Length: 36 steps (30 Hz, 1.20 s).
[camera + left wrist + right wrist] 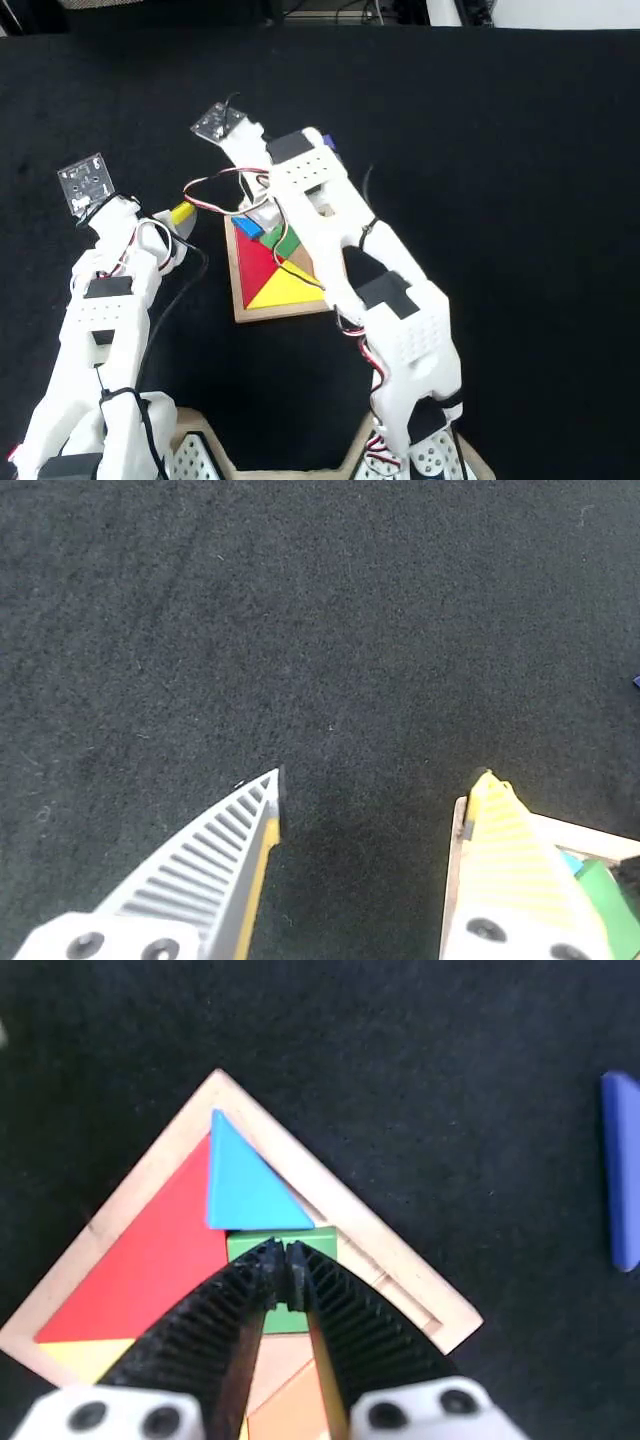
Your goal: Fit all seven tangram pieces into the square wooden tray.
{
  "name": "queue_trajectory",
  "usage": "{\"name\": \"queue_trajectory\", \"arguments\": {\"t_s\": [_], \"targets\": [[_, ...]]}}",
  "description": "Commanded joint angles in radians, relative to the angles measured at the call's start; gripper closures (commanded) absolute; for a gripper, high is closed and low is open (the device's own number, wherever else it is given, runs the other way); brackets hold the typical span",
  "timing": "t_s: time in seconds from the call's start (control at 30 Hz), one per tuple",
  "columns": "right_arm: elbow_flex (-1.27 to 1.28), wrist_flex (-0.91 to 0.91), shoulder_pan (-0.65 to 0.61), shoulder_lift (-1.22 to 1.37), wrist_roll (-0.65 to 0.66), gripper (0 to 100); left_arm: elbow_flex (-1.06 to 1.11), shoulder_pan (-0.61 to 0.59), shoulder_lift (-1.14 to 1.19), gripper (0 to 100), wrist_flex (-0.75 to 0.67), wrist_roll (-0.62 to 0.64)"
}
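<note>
The square wooden tray (pixel 284 312) lies between the arms and holds a red triangle (pixel 257 266), a yellow triangle (pixel 286 291), a light blue triangle (pixel 240 1188), a green square (pixel 250 1247) and an orange piece (pixel 292 1405). My right gripper (pixel 283 1256) is shut, its tips resting on the green square inside the tray. A dark blue piece (pixel 621 1170) lies on the cloth outside the tray, past its far side. My left gripper (pixel 380 780) stands open over bare cloth, just off the tray's corner (pixel 585 836).
Black cloth covers the table (pixel 520 150) with free room on every side of the tray. The right arm (pixel 330 230) hangs over the tray's right half and hides part of it. The arm bases stand at the near edge.
</note>
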Motion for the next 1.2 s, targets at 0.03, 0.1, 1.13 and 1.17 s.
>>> {"name": "queue_trajectory", "arguments": {"t_s": [0.03,0.1,1.13,1.17], "targets": [[-0.051,-0.014,-0.072,-0.012,-0.003,98.8,-0.010,0.001,-0.020,71,-0.025,0.008],[-0.045,-0.032,-0.087,-0.012,-0.003,98.8,-0.010,0.001,-0.020,71,-0.025,0.008],[-0.030,-0.028,-0.055,0.045,0.002,98.8,-0.021,-0.110,-0.021,71,-0.023,0.114],[-0.030,-0.020,-0.049,0.012,0.005,98.8,-0.021,-0.108,-0.021,71,-0.023,0.114]]}}
